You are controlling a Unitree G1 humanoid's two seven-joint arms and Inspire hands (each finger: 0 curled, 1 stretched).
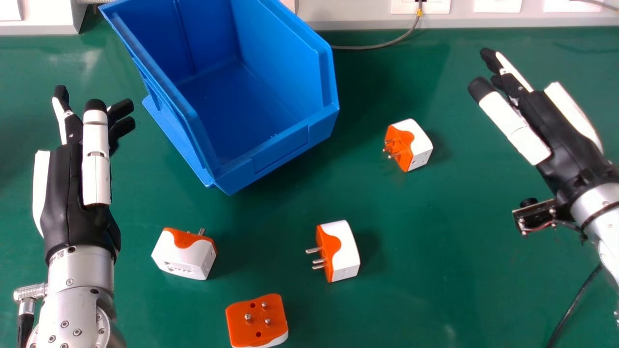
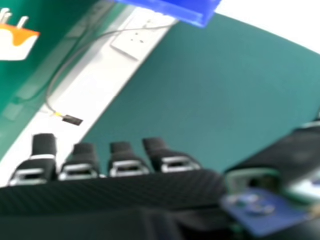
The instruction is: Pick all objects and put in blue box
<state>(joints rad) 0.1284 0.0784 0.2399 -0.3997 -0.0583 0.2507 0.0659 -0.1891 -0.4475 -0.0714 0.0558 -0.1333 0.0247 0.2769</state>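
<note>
Both left robot hand point(image 1: 65, 193) and right robot hand point(image 1: 563, 133) are spread, blue box point(image 1: 280, 152) cropped.

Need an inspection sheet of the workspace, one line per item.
Surface: green tabletop, no spill seen
Job's things: blue box, no adapters in it; four orange-and-white plug adapters on the tabletop: pins-up, near left forearm, middle, farthest back
Clutter: nothing seen
Grippers: left hand and right hand open, holding nothing
Cables: gray cable behind the box; black cables by the left forearm and right forearm
Surroundings: white trunking with sockets along the back edge
</note>
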